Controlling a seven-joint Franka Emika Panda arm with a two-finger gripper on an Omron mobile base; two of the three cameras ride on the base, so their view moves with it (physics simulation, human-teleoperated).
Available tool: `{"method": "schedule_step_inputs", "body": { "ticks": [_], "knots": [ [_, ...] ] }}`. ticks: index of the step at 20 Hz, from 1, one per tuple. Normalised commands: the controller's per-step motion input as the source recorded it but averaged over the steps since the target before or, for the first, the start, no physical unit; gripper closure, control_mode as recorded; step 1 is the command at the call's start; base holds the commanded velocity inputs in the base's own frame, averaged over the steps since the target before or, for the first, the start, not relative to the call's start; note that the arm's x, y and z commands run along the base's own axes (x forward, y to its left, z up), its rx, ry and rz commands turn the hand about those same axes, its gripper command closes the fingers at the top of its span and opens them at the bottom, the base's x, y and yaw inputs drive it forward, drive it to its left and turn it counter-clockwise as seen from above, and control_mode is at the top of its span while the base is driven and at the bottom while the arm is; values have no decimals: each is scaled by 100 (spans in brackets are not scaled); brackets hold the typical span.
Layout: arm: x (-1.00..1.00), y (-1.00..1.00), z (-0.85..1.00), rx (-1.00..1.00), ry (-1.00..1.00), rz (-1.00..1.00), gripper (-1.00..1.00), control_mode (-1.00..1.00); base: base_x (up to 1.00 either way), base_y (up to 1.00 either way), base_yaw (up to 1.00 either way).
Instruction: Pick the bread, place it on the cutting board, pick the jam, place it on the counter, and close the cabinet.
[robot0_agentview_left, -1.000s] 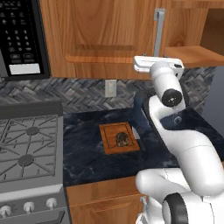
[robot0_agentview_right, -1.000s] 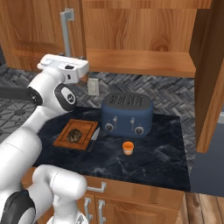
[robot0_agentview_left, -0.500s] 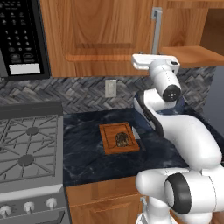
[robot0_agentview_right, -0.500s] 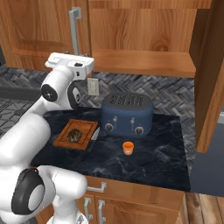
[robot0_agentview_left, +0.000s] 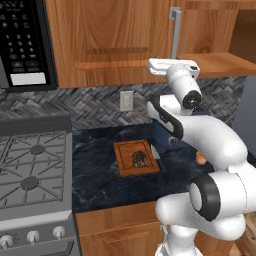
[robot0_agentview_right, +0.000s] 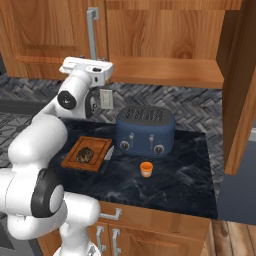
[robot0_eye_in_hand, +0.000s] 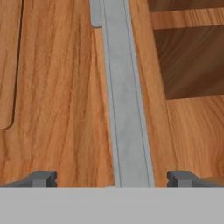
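A: Hand view — gripper (robot0_eye_in_hand: 112, 179) spread wide, nothing held. Silver bar handle (robot0_eye_in_hand: 124, 100) runs top to bottom btwn the fingertips (robot0_eye_in_hand: 41, 178), long axis vertical. Wood door panel to its left, open shelf interior to its right.

B: Cabinet (robot0_agentview_right: 165, 35)?

A: Right base view: far door w/ the handle looks shut; right door (robot0_agentview_right: 242, 85) swung open toward near side, edge-on. Hand sits up at the shelf's lower edge, just beside the handle's bottom.

B: Bread?

A: Bread (robot0_agentview_left: 139, 160) on cutting board (robot0_agentview_left: 135, 158), roughly centred. Board's long axis runs near-far, slightly skewed, left of the blue toaster (robot0_agentview_right: 145, 131).

B: Jam?

A: Jam (robot0_agentview_right: 146, 169) upright on counter (robot0_agentview_right: 190, 180), near side of toaster, apart from board.

B: Any writing?

A: Microwave (robot0_agentview_left: 22, 45) keypad has marks, too small to read. Toaster dials unlabelled as far as I can tell.
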Motion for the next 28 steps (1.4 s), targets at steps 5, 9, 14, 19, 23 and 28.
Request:
{"method": "schedule_step_inputs", "body": {
  "ticks": [5,9,14,19,23,28],
  "knots": [
    [35,-11,0,0,0,1,-100,-100,0,0,0],
    [31,-4,0,0,0,1,-100,-100,0,0,0],
    [23,-2,0,0,0,2,-100,-100,0,0,0],
    [0,-5,0,0,0,5,-100,-100,0,0,0],
    [-5,-8,0,0,0,6,-100,-100,0,0,0],
    [-15,-8,0,0,0,5,-100,-100,0,0,0]
  ]
}}
